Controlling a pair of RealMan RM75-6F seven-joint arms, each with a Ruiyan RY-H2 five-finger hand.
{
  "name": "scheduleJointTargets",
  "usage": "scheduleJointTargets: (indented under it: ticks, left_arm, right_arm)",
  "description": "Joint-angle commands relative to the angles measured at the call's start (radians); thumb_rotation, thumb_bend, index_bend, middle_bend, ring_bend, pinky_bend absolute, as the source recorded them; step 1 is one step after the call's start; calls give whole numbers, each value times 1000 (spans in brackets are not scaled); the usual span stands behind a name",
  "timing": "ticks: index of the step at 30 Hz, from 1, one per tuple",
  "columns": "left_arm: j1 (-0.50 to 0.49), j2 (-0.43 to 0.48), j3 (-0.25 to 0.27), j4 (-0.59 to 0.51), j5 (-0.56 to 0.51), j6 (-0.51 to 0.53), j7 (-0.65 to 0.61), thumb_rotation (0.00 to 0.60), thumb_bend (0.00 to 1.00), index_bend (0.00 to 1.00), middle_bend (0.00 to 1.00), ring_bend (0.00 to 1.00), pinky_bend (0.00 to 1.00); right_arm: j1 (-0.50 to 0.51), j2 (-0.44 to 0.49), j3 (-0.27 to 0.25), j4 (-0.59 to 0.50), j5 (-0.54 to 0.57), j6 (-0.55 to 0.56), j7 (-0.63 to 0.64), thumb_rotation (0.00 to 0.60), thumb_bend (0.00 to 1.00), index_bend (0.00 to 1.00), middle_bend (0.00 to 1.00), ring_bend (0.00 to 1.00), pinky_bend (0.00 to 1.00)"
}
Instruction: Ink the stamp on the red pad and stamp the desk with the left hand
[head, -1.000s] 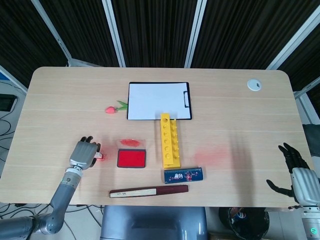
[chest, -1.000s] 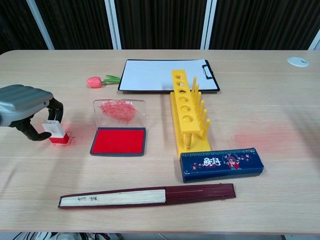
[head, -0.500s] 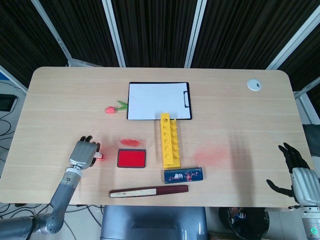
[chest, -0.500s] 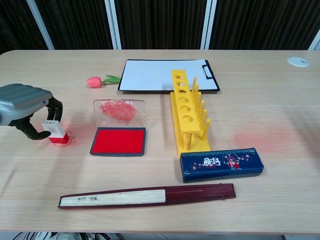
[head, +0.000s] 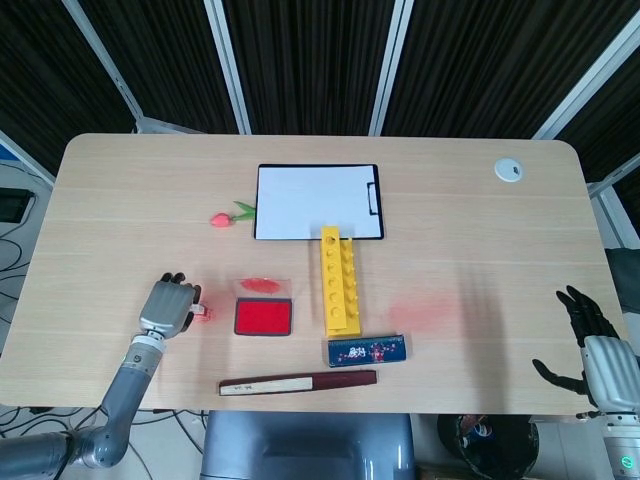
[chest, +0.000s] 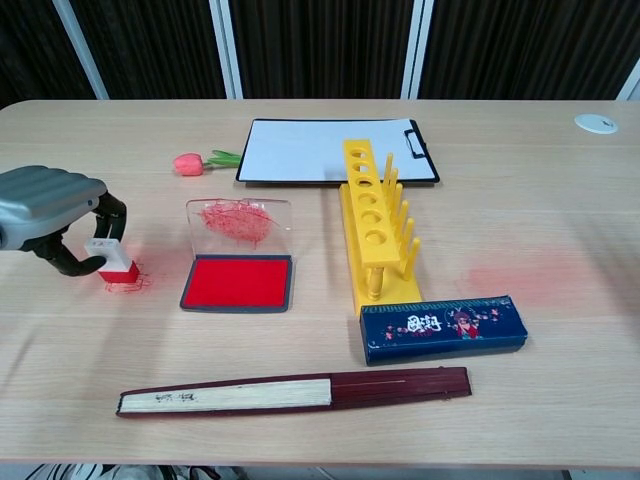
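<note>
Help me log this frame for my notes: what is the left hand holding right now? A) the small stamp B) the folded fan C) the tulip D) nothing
A: the left hand pinches the small stamp over a red smear on the desk, left of the red ink pad; the fan and tulip lie untouched.

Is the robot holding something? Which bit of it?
Yes. The left hand pinches the stamp by its white top, red base down. The right hand holds nothing.
</note>
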Motion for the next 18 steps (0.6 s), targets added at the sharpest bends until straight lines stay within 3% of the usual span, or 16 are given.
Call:
scheduleJointTargets:
  ticks: [1, 7, 18]
  left_arm:
    - [7, -8, 1, 13, 29, 19, -23, 600, 427, 622, 621, 321, 361]
    - [19, -7, 1, 19, 79, 43, -69, 600, 456, 667, 667, 451, 535]
    - [10, 11, 4, -23, 171, 10, -188, 600, 479, 723, 729, 547, 621]
  right_arm:
    - [0, 0, 0, 0, -1, 0, 0, 600, 262, 63, 0, 0, 192]
    - [-1, 1, -1, 0, -3, 3, 1, 600, 263, 64, 0, 0, 192]
    - [-1, 2, 0, -1, -1, 2, 2, 600, 264, 72, 0, 0, 192]
